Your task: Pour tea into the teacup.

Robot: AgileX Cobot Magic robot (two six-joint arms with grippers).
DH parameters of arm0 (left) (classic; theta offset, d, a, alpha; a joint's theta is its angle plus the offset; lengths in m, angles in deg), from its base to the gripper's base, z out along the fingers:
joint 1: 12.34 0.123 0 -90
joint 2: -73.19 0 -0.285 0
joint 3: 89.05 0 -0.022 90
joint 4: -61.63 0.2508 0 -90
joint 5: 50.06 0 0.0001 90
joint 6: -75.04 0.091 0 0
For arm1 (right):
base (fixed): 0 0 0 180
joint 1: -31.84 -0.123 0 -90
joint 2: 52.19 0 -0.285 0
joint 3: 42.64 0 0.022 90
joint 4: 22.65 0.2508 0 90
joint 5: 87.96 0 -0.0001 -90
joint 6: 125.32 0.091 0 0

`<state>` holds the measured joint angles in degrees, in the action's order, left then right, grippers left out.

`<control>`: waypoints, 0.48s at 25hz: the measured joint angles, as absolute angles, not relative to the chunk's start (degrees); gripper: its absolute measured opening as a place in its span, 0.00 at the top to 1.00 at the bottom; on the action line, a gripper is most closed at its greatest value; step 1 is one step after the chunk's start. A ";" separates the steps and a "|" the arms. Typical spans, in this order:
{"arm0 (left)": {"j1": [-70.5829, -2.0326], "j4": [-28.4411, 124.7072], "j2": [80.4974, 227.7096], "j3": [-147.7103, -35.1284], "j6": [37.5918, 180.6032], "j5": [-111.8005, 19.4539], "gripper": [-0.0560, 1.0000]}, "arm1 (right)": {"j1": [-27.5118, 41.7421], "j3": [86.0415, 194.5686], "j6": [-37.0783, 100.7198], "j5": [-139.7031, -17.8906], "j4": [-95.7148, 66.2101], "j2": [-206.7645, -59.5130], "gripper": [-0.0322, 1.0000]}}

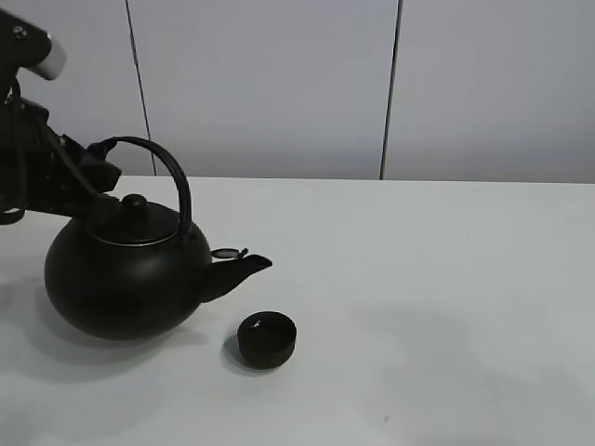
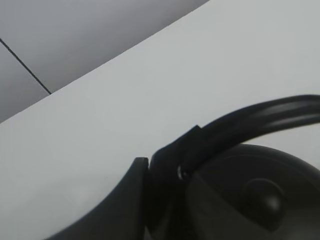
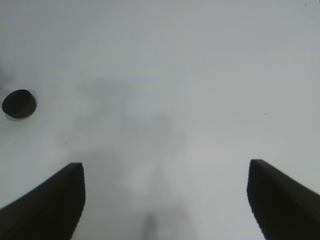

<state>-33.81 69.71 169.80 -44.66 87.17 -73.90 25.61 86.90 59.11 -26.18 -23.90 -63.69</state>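
Observation:
A big round black kettle (image 1: 125, 279) stands at the left of the white table (image 1: 446, 279). Its short spout (image 1: 244, 269) points right, just above and left of the teacup (image 1: 267, 339). The teacup is small, black and handleless, and also shows far off in the right wrist view (image 3: 19, 103). My left gripper (image 1: 98, 158) is shut on the rear end of the kettle's arched handle (image 2: 260, 117). Whether the kettle's base touches the table I cannot tell. My right gripper (image 3: 165, 167) hovers open over bare table with nothing between its fingers. It is outside the exterior high view.
A pale panelled wall (image 1: 279, 84) runs behind the table's far edge. The left arm (image 1: 28, 177) reaches in from the left border. A small flap (image 1: 226, 253) stands raised on top of the spout.

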 joint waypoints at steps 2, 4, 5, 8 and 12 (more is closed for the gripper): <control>-33.81 69.66 169.80 -44.66 84.45 -74.67 0.84 | 25.61 86.90 59.11 -26.18 -23.90 -63.69 0.38; -33.81 69.66 169.80 -44.66 82.54 -75.40 0.84 | 25.61 86.90 59.11 -26.18 -23.90 -63.69 0.38; -33.81 69.66 169.80 -44.66 81.57 -75.74 0.84 | 25.61 86.90 59.11 -26.18 -23.90 -63.69 0.38; -33.81 69.66 169.80 -44.66 78.23 -77.13 0.84 | 25.61 86.90 59.11 -26.18 -23.90 -63.69 0.38; -32.70 69.78 169.80 -42.59 74.44 -83.56 0.84 | 25.61 86.90 59.11 -26.18 -23.90 -63.69 0.38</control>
